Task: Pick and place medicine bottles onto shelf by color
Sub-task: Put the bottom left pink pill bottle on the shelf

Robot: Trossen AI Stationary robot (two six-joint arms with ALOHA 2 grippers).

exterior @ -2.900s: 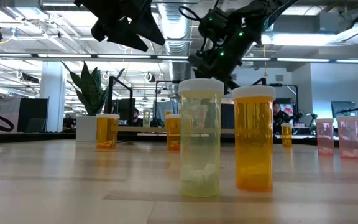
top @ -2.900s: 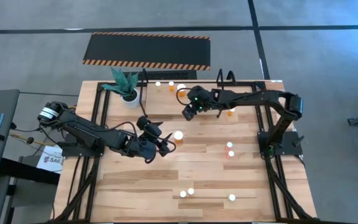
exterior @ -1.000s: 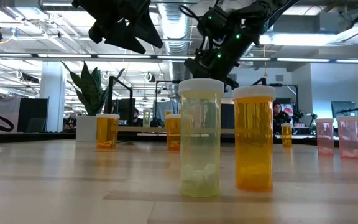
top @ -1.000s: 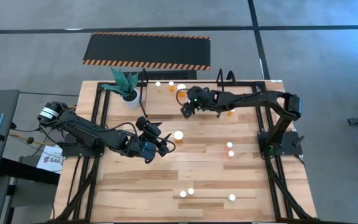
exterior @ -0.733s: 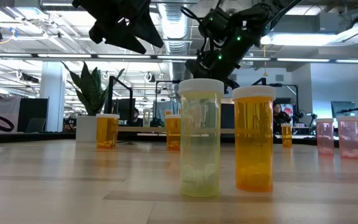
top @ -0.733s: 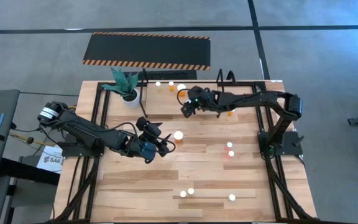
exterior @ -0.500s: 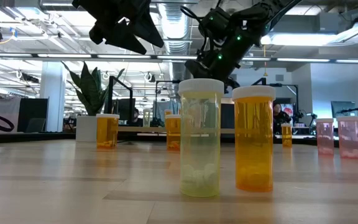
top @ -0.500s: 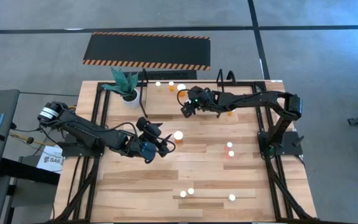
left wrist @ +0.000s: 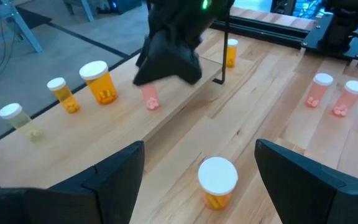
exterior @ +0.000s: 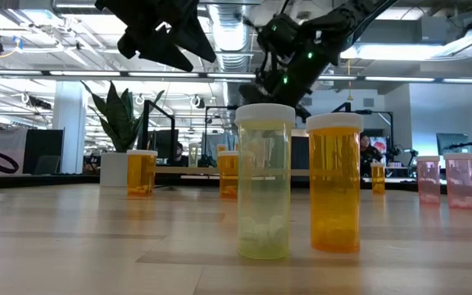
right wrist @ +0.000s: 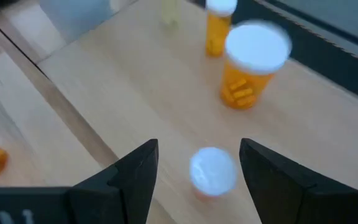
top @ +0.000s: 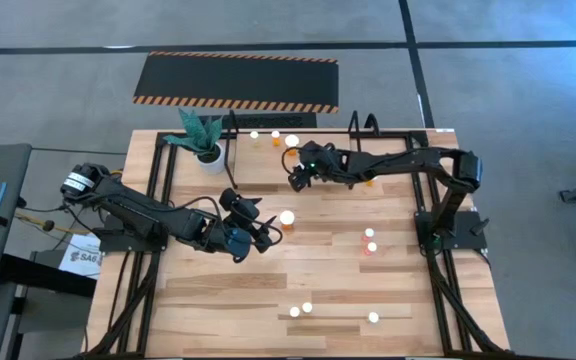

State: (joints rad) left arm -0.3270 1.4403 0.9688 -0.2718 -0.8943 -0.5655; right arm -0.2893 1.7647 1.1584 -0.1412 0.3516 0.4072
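On the left of the table, the left gripper [top: 264,234] hangs above the middle with its fingers apart and nothing between them; one orange bottle [left wrist: 217,181] with a white cap stands on the table just ahead of them. Far left stands a plant [top: 202,136] in a white pot. The shelf [top: 293,150] lies along the far edge, between black hoop ends. In the left wrist view it carries four bottles in a row: a small yellow one [left wrist: 17,119], a small orange one [left wrist: 62,94], a large orange one [left wrist: 99,81] and a small pink one [left wrist: 150,98], with a fifth small orange bottle [left wrist: 230,52] past the shelf's upright. The right gripper [top: 296,183] hovers just over the shelf with its fingers spread wide, empty, the pink bottle's white cap [right wrist: 212,170] below and between them. On the right of the table stand two pink bottles [top: 370,241]; along the near edge stand three more white-capped bottles [top: 306,308]. Compared with half a second ago, the right arm has shifted slightly left; the left arm and every bottle are unchanged.
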